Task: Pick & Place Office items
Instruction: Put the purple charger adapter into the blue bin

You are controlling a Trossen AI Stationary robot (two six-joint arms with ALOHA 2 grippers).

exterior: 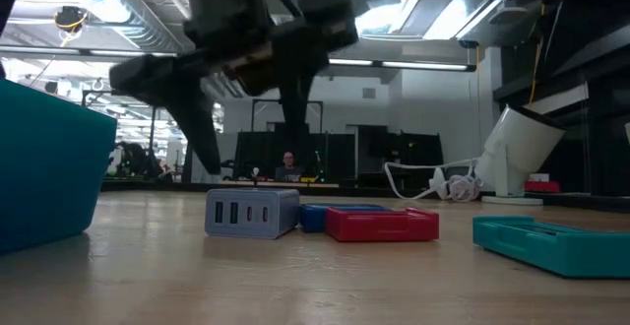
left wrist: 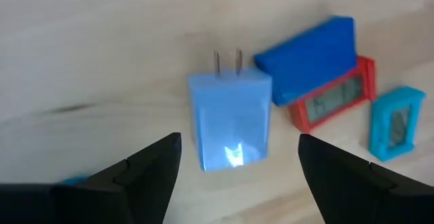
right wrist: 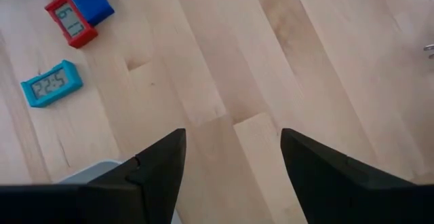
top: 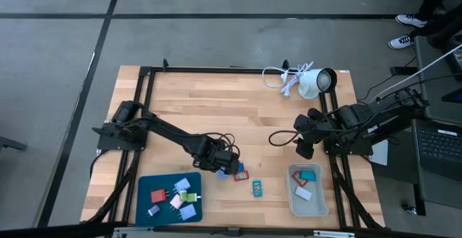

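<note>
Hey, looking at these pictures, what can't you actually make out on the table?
- Pieces on the blue tray: high view, too small for fine detail.
- Contents of the grey bin: high view, too small for fine detail; low view does not show inside.
- Red clock: left wrist view, partly covered by the blue block; digits blurred.
- Left gripper over the light blue charger: low view blurs it.
</note>
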